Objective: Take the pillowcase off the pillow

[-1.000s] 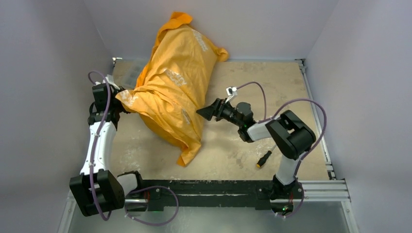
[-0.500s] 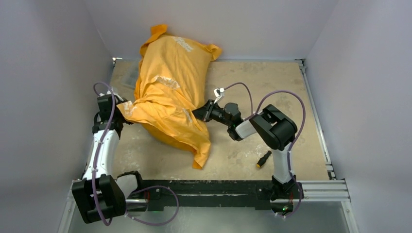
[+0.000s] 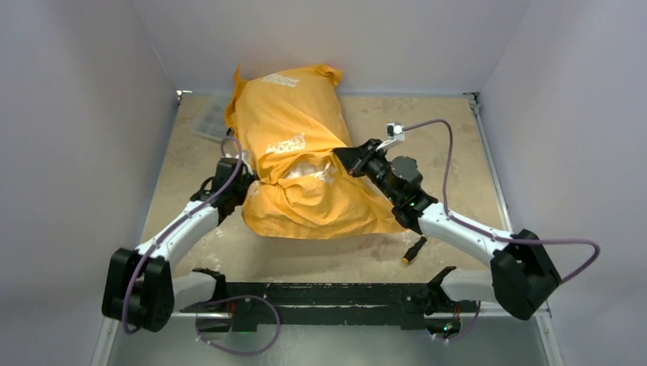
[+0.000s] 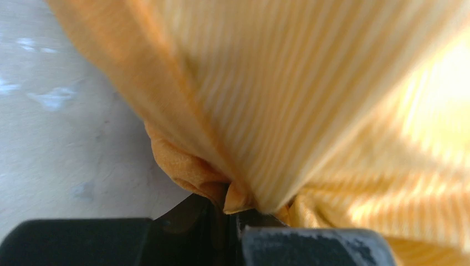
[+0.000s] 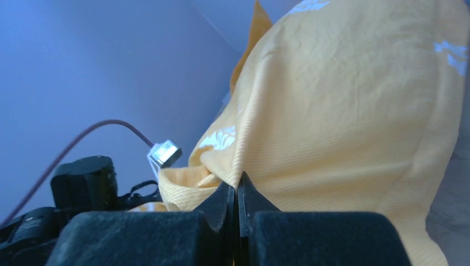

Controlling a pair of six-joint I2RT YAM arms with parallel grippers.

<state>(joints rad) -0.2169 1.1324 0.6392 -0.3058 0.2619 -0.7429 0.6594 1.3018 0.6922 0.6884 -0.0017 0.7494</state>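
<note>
The left jaws were clamped on a bunched corner of the pillowcase (image 4: 288, 111), with the cloth fanning taut out of the pinch. The right jaws were pressed together, their tips nipping a thin fold of the same cloth, and creases ran away from that point.

Change: a second ago the right jaws stood wide apart, just clear of the case. They had since gone in and shut. Each flank of the bundle was now gripped, with the stuffed case between the two sets of jaws.

Over the same second the bundle swung round. It had lain slantwise, with a loose tail trailing toward the arm bases. It now lay straight away from the arms, its far end against the back wall (image 3: 343, 38). The slack cloth was heaped on the near side of both jaws.

Judgement: a two-handed hold was established, but stripping had not begun. No pillow was visible. The case bulged full beyond the jaws, so the pillow was judged still wholly inside. A pale patch between the jaws could be print or pillow; I could not tell which.

Containers:
- The pillowcase was judged to hold the pillow.
- A clear plastic box (image 3: 204, 122) sat beyond the left jaws, partly behind the case, and its contents could not be made out.
- A screwdriver (image 3: 414, 250) lay loose on the counter (image 3: 458, 145) behind the right jaws, touching nothing.
</note>
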